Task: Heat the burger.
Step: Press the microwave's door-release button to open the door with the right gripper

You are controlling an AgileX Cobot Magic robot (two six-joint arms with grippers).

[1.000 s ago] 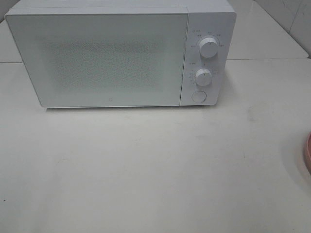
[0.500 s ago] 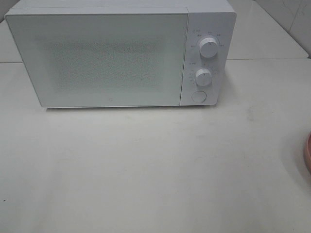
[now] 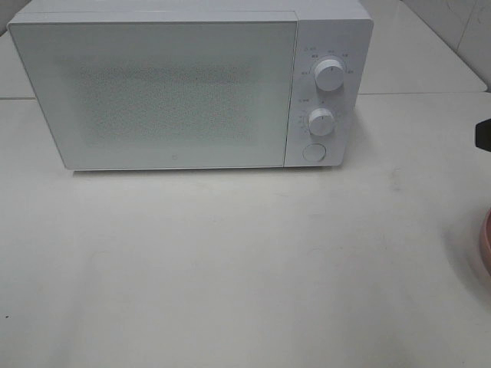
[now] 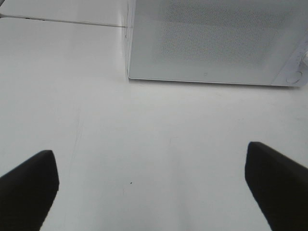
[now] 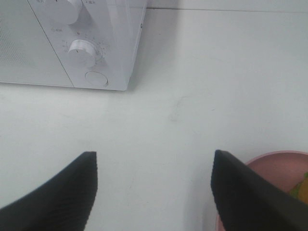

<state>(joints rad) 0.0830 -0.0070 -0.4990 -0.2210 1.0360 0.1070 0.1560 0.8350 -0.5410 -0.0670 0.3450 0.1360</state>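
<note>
The left gripper [image 4: 154, 192] hangs over a white table [image 4: 144, 139], its two dark fingers [image 4: 26, 187] spread wide, with only bare tabletop showing between them. Beyond stands a white microwave [image 4: 216, 38], well apart from the fingers, with its speckled door [image 4: 211, 33] closed. A round button [image 4: 293, 77] sits at the far end of its front. A thin seam [image 4: 62, 20] crosses the table beside the microwave, and a tiny dark speck [image 4: 131, 182] lies on the table between the fingers.

Kitchen-style setting. A white dial microwave [image 3: 192, 84] stands at twelve o'clock on a white countertop [image 3: 230, 268]. A pink plate [image 3: 486, 241] sits at the four o'clock edge.
</note>
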